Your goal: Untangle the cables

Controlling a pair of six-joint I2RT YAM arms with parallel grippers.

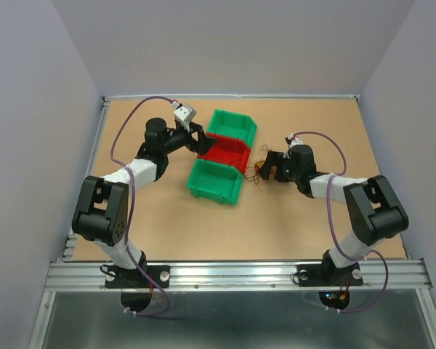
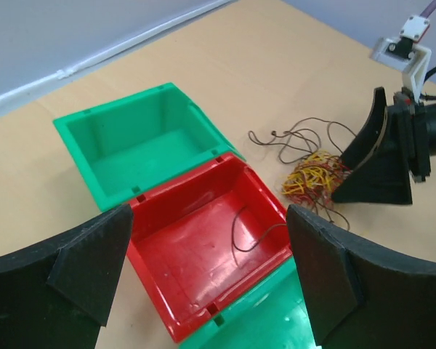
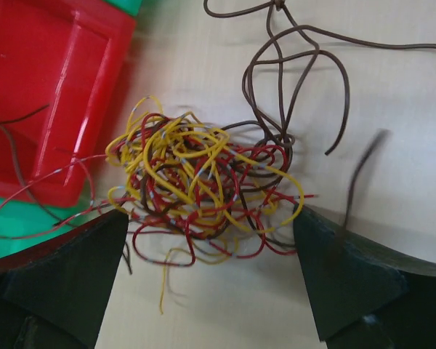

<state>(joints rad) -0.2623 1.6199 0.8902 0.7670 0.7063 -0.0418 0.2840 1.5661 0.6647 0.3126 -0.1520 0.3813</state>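
Note:
The cables form a small curly tangle [image 3: 203,182] of yellow, red and dark brown wires on the table, just right of the red bin [image 1: 225,154]. My right gripper [image 3: 211,240] hangs open just over the tangle [image 1: 256,171], one finger on each side, and holds nothing. Loose brown loops [image 3: 291,80] trail out beyond the tangle [image 2: 316,174]. One brown strand [image 2: 248,231] lies inside the red bin [image 2: 160,218], and thin strands hang over its edge [image 3: 29,145]. My left gripper [image 2: 207,243] is open and empty above the red bin.
Three bins stand in a row touching each other: a green bin [image 1: 234,125] at the back, the red one in the middle, another green bin [image 1: 216,183] in front. My right gripper's black finger [image 2: 374,163] shows in the left wrist view beside the tangle.

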